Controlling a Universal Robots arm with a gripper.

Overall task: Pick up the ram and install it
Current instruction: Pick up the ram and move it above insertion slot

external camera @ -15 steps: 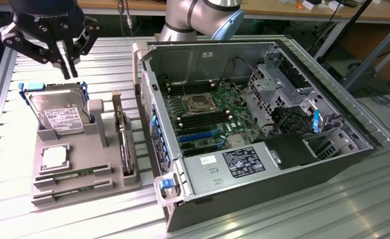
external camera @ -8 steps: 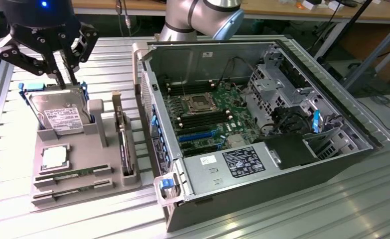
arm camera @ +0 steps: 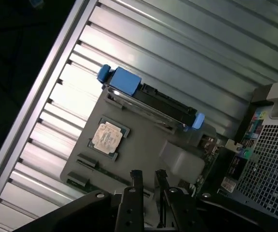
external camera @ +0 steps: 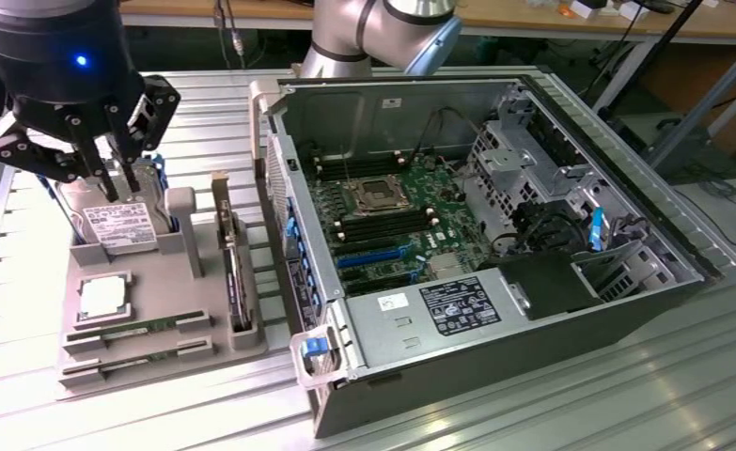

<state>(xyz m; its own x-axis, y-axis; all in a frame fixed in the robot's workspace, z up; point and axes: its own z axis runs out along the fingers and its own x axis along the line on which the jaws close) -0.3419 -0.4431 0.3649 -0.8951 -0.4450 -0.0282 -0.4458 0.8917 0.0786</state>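
On the slatted table [external camera: 531, 413] a parts holder [external camera: 173, 287] sits at the exterior view's left, with the open computer case [external camera: 468, 366] just beside it on the right. In the holder, the hard drive [external camera: 123, 224] stands on edge at the back. In front of it lies the processor chip [external camera: 101, 296]. Nearer still, one ram stick [external camera: 135, 328] and a second ram stick [external camera: 135, 354] lie in parallel slots (the second by the front edge). The expansion card [external camera: 233, 272] stands along the holder's case-side edge. The motherboard [external camera: 399, 221] lies inside the case. The gripper [external camera: 108, 188] hangs above the holder, and the arm [external camera: 355, 33] rises behind the case.
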